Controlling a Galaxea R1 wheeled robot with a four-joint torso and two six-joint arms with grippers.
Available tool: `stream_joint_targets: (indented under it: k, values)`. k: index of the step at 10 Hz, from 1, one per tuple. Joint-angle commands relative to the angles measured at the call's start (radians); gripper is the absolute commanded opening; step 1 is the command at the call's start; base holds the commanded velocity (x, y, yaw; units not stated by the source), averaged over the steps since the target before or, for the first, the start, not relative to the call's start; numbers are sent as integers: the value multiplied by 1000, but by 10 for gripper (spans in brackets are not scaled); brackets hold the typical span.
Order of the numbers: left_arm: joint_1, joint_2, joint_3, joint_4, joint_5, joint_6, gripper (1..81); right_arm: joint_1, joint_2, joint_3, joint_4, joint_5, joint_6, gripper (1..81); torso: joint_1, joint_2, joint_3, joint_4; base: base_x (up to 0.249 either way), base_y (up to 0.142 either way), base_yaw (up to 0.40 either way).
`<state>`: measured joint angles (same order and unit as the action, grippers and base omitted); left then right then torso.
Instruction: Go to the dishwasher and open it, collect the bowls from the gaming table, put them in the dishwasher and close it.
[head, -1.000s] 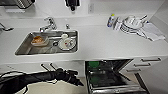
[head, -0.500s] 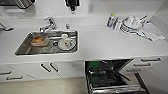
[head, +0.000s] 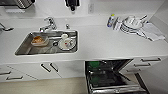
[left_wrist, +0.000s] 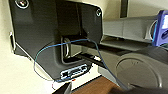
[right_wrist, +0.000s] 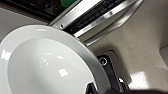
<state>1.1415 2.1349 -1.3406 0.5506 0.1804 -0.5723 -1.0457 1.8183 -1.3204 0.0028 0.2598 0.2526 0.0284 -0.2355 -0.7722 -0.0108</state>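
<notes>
Left arm gone from head view, dishwasher (head: 112, 76) open, white bowl (right_wrist: 47, 65) beside right gripper (grip unclear).

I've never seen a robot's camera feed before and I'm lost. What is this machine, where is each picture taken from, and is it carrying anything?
It is a wheeled robot with two arms, in a kitchen. The wide picture comes from a camera high on its head, looking down. It shows a white counter with a steel sink that holds an orange-brown dish and white crockery. A stack of white dishes sits at the right beside a cloth. Below the counter the dishwasher stands open, with a green thing inside.

The other two pictures come from cameras on the wrists. The left one mostly sees the robot's own dark plate. The right one looks closely at a white bowl near the dishwasher's open edge. That arm seems to be carrying it, though the grip itself is hidden.
</notes>
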Motion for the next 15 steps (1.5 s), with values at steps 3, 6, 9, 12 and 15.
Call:
stream_joint_targets:
  k: [3,6,9,12,15]
  values:
    - [379,74,-400,157,-538,11,811,256,-118,107,-6,-40,135,10,0,0,0,0,0,0,0]
    - [536,241,-606,186,-653,11,811,382,-12,63,-7,-76,208,10,0,0,0,0,0,0,0]
    - [620,381,-765,216,-694,12,811,522,162,-56,-6,-169,275,10,0,0,0,0,0,0,0]
    - [663,468,-831,242,-694,12,811,557,311,-187,3,-195,287,10,0,0,0,0,0,0,0]
    - [674,488,-878,239,-696,19,811,554,348,-241,-6,-189,310,10,0,0,0,0,0,0,0]
